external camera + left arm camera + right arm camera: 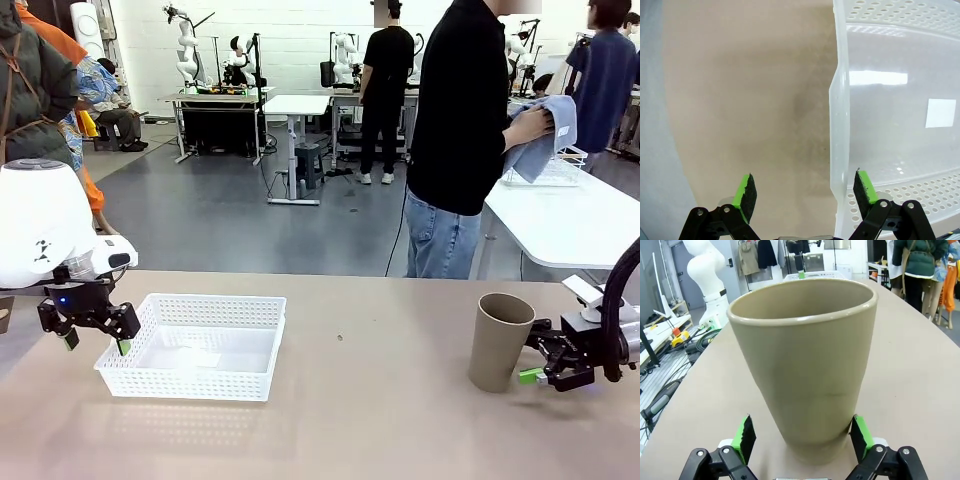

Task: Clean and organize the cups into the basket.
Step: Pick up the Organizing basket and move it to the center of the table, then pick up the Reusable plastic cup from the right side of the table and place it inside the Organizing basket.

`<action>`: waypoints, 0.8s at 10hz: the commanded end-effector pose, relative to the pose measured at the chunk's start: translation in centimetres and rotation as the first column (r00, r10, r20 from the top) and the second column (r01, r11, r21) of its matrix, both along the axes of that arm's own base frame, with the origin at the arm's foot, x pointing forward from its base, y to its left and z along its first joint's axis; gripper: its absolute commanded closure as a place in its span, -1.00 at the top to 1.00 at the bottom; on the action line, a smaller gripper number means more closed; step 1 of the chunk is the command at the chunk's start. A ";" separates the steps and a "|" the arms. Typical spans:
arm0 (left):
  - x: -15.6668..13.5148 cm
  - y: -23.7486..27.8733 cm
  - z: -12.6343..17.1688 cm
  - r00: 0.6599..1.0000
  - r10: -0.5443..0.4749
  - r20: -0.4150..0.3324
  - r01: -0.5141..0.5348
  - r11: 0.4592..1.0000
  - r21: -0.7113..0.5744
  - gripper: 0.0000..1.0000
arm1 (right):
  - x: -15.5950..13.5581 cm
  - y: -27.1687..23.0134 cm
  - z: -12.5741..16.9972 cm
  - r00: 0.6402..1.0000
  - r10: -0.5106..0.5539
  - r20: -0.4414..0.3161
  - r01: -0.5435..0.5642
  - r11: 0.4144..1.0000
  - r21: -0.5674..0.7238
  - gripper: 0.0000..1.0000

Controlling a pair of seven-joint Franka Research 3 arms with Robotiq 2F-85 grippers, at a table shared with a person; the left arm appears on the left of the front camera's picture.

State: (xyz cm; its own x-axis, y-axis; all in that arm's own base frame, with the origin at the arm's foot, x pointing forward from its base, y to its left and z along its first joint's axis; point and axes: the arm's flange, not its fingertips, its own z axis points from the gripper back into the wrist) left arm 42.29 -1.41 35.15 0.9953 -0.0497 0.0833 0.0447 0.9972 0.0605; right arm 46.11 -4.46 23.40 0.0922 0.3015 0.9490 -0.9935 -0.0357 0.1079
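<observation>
The 2 left fingers (122, 346), black with green pads, are released and spread wide, grasping nothing. In the wrist view, 1 is over bare counter (380, 400) and 1 is over the end wall of the basket (180, 385). There is 1 basket at the counter's left: shallow, rectangular, white plastic, with lattice-perforated sides and a smooth glossy floor, holding nothing. There is 1 cup (500, 340) upright at the counter's right, well apart from the basket. It is a tan, matte, handleless tumbler that tapers toward its base. The 2 right fingers (530, 376) are low on either side of its base, released and not clamped on it. Beyond the counter, 1 person (455, 120) holds 1 soft blue-grey cloth (548, 135) in both hands.
</observation>
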 end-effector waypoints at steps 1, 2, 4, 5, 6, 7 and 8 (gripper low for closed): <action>0.3 0.0 -0.9 1.000 0.004 0.005 -0.005 1.000 0.031 1.00 | 1.0 1.1 -0.5 0.999 -0.033 -0.012 0.033 0.999 0.010 1.00; 0.5 0.0 -1.0 1.000 0.004 0.000 -0.004 1.000 0.028 1.00 | 1.2 1.4 -0.7 0.999 -0.033 -0.008 0.033 0.999 0.013 1.00; 0.4 -0.3 -1.3 1.000 -0.001 -0.029 0.001 1.000 0.013 1.00 | 1.6 1.9 -0.8 0.999 -0.036 -0.002 0.036 0.999 0.022 1.00; 0.4 -0.5 -1.5 0.999 -0.003 -0.036 0.003 1.000 -0.001 1.00 | 1.8 2.2 -0.9 0.999 -0.034 -0.001 0.034 0.999 0.024 1.00; 0.5 -0.6 -1.6 0.999 -0.006 -0.044 0.005 1.000 -0.011 1.00 | 1.9 2.4 -0.9 1.000 -0.031 -0.004 0.031 0.999 0.023 1.00; 0.6 -0.7 -1.7 0.999 -0.012 -0.053 0.011 1.000 -0.019 1.00 | 2.0 2.7 -1.0 1.000 -0.030 -0.004 0.030 0.999 0.023 1.00; 0.7 -0.9 -2.0 0.998 -0.019 -0.062 0.017 1.000 -0.023 1.00 | 2.2 3.0 -1.0 1.000 -0.024 -0.008 0.025 0.999 0.030 1.00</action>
